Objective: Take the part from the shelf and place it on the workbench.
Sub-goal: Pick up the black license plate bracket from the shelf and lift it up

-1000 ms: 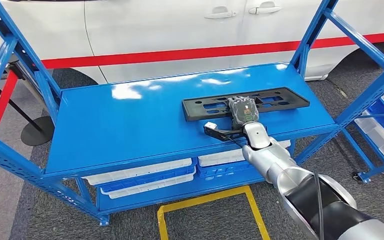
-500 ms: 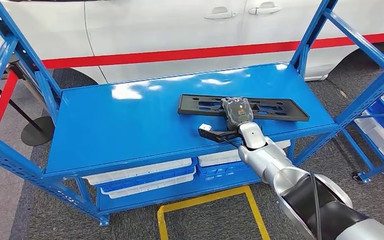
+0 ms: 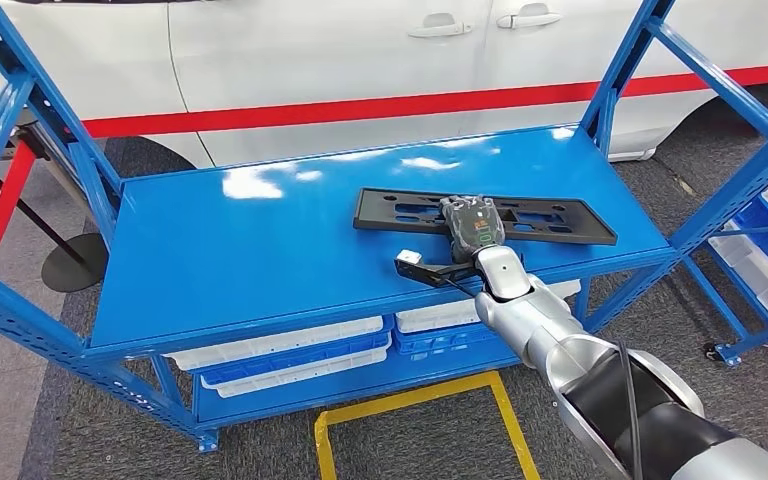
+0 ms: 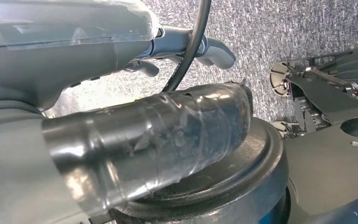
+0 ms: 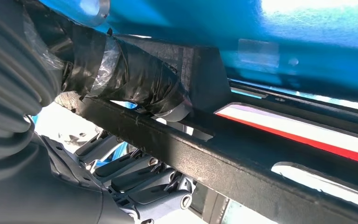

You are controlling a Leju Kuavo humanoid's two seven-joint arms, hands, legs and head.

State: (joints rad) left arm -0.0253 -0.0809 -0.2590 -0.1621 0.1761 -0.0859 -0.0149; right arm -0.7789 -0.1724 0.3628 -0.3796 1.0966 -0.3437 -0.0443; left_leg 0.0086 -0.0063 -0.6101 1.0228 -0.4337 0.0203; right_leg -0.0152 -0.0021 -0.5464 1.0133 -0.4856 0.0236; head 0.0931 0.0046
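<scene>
Head view: right hand (image 3: 472, 222) sits over the near long edge of the black part (image 3: 560, 219), roughly at the part's middle. The part is a long flat slotted plate lying on the right half of the blue shelf top (image 3: 250, 250), about midway between the far edge and the near one. A white car (image 3: 360, 60) stands just beyond the shelf.

Right wrist view: thumb (image 5: 135, 77), wrapped in dark tape, lies on one face of the part (image 5: 242, 163), and the lighter fingers (image 5: 135, 182) curl on the other face, so the hand pinches the plate's edge rail.

Risks, judged:
- The grip is on one long edge only. Both ends overhang the hand, so the plate could pivot or droop when lifted and slide out of the pinch.
- A long end could strike the right-hand blue upright (image 3: 620, 70) if swung out carelessly.
- Taped thumb on smooth plastic may give poor friction.

View differences: head view gives the layout and the grip position along the part, but the back of the hand hides the contact. Right wrist view shows the contact itself. Left wrist view shows the left hand (image 4: 168, 46) over grey carpet; whether it is spread or curled I cannot tell.
</scene>
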